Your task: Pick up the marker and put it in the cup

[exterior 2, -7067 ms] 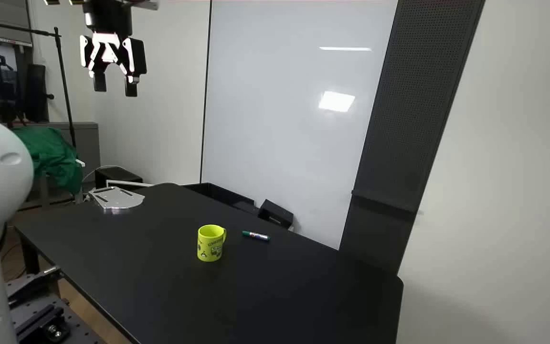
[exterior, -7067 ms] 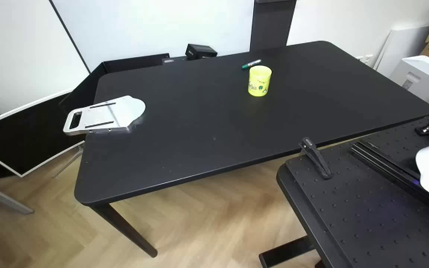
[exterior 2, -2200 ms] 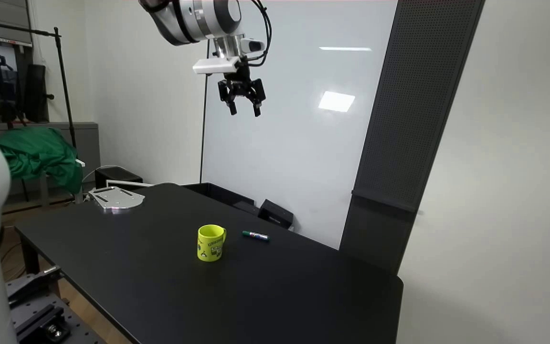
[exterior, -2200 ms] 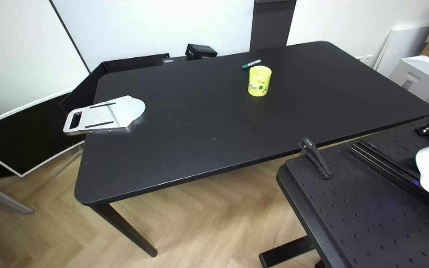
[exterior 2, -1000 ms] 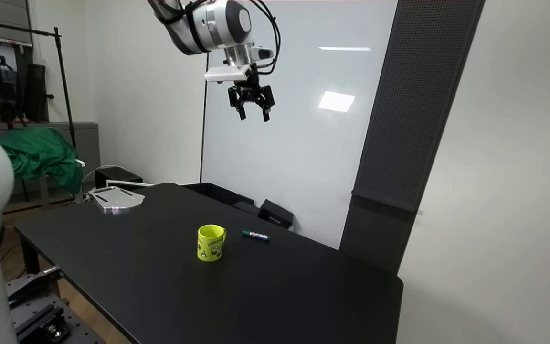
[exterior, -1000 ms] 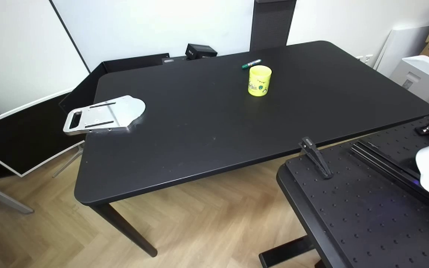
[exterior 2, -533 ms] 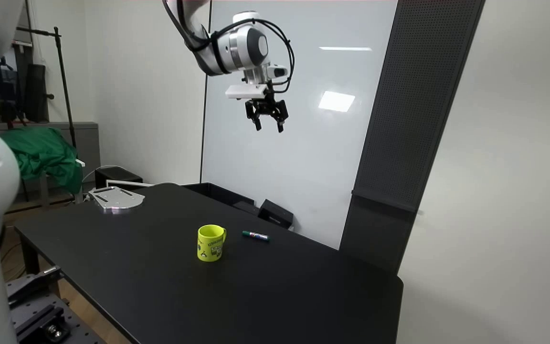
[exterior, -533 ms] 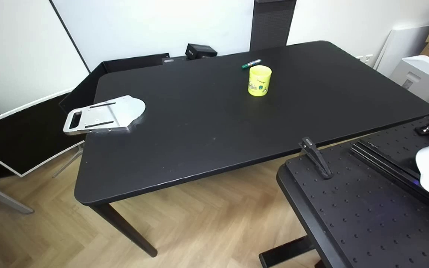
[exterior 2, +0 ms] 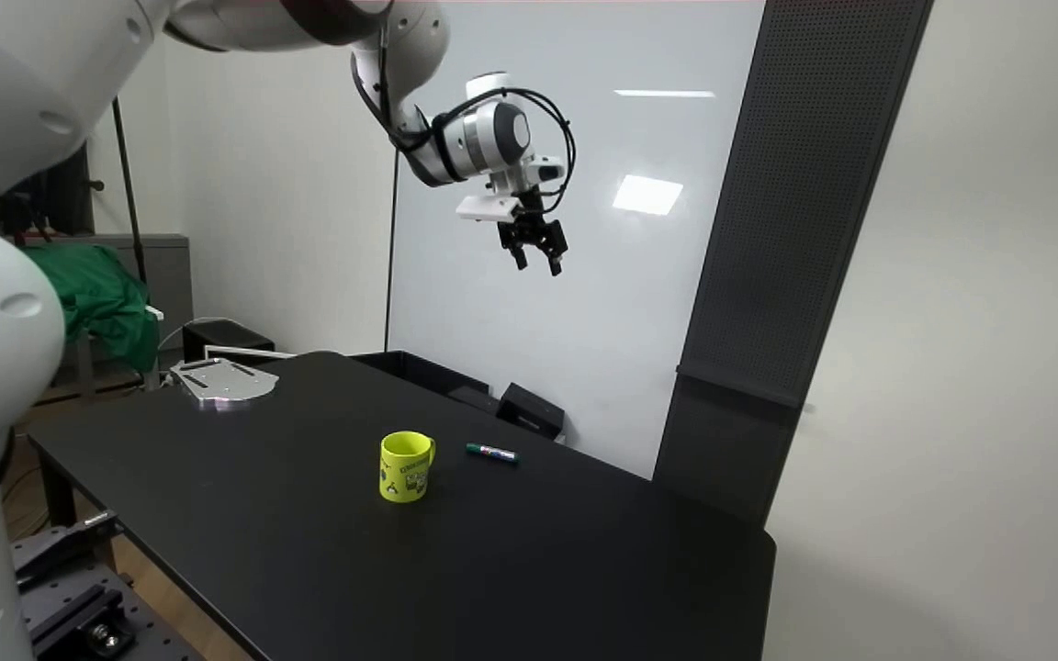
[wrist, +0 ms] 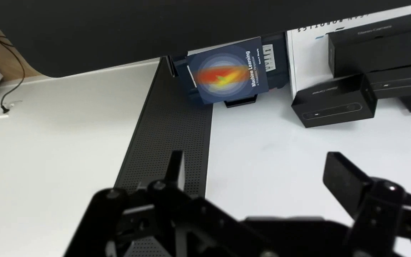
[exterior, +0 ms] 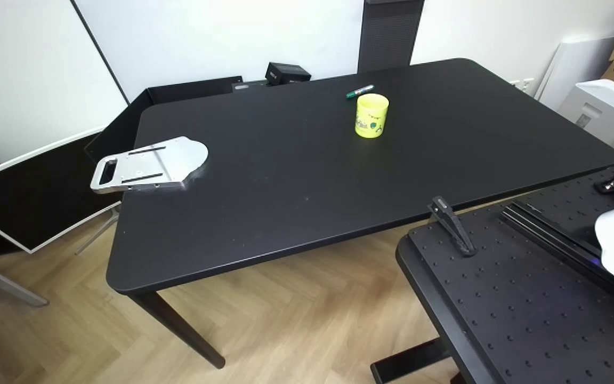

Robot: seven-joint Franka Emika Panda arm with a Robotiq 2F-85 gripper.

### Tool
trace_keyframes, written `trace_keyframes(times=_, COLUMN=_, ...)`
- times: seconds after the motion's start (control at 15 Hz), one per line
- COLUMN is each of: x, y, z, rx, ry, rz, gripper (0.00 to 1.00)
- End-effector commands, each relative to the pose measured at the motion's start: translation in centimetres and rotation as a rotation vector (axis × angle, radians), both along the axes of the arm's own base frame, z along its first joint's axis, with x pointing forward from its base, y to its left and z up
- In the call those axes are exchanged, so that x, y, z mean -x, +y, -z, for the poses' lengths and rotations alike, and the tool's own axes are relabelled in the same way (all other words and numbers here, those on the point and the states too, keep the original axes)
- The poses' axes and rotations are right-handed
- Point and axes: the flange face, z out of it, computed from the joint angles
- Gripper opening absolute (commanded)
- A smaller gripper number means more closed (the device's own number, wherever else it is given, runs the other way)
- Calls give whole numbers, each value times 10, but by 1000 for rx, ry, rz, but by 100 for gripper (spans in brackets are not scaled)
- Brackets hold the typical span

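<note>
The marker (exterior: 360, 92), slim with a green end and a pale label, lies on the black table behind the cup in an exterior view. It also shows in an exterior view (exterior 2: 492, 453), to the right of the cup. The bright yellow cup (exterior: 371, 117) stands upright; its handle shows in an exterior view (exterior 2: 432, 452), on the marker's side. My gripper (exterior 2: 538, 264) is high above the table, above the marker in the picture, fingers pointing down. In the wrist view the gripper (wrist: 255, 157) is open with nothing between its fingers. Marker and cup are out of the wrist view.
A flat white-and-grey handled plate (exterior: 150, 162) lies at the table's (exterior: 285, 176) far end. A whiteboard (exterior 2: 529, 303) and dark perforated panel (exterior 2: 795, 229) stand behind the table. Black boxes (wrist: 334, 103) and a book (wrist: 227, 75) sit beyond its back edge.
Over the last second, my gripper has moved down and a little right in an exterior view; earlier it came from the upper left. It stays open. The marker and cup have not moved.
</note>
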Motion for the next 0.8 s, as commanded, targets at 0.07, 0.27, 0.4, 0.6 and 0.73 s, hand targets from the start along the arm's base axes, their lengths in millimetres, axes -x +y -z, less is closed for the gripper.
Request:
trace_keyframes(times=0.07, x=-31, y=3, z=27, rx=-43, ry=-38, rz=223, gripper=100)
trace_keyframes(times=0.27, x=-42, y=2, z=52, rx=-96, ry=-46, rz=351, gripper=100)
trace_keyframes(times=0.4, x=-48, y=2, z=68, rx=-149, ry=-47, rz=431, gripper=100)
trace_keyframes(times=0.6, x=-55, y=5, z=89, rx=-235, ry=-46, rz=547, gripper=100)
trace_keyframes(times=0.73, x=-60, y=7, z=101, rx=-287, ry=-53, rz=608, gripper=100)
